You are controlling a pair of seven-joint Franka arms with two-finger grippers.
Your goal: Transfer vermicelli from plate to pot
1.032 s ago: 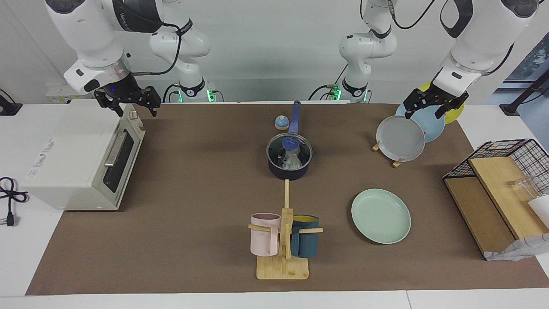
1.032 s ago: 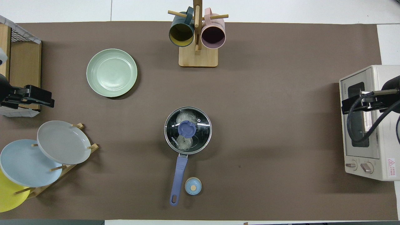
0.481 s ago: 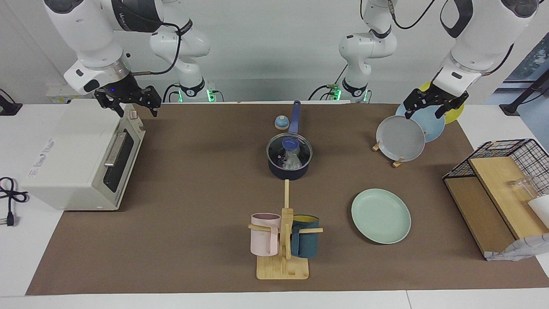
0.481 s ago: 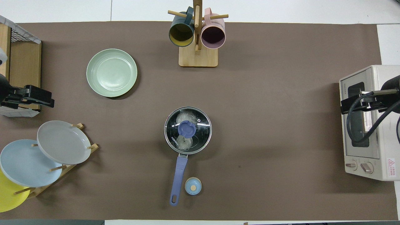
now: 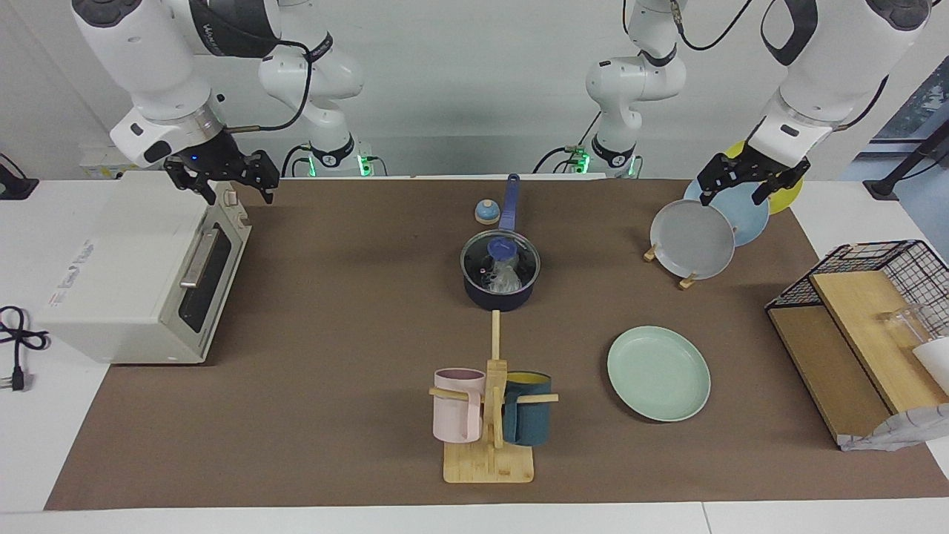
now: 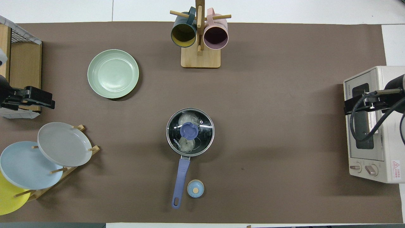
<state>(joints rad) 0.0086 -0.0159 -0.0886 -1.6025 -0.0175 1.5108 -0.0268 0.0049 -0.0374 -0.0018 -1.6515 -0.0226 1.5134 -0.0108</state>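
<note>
Vermicelli already inside the pot, seen as a pale clump through the glass lid seated on the rim, blue knob at the centre. Mint-green plate bare, lying flat on the worktop, farther from the robots than the pot and toward the left arm's end. Pot mid-worktop, long blue handle pointing straight back toward the robots, so its long axis runs along the near-far line; small blue bell-like timer just beside the handle's tip. Left end effector raised over the plate rack holding grey, light-blue and yellow plates; fingers spread, nothing between them. Right end effector raised over the toaster oven at the right arm's end; fingers likewise apart, gripping nothing. Both well apart from pot and plate, pot lying roughly midway between the two, inward along the worktop from each. Plate plainly closer to the left arm than to the right. Judged from this layout: transfer done, lid on, neither arm placed for another grasp. Mug tree with pink and teal mugs standing farther from the robots than the pot, in line with its handle axis.
</note>
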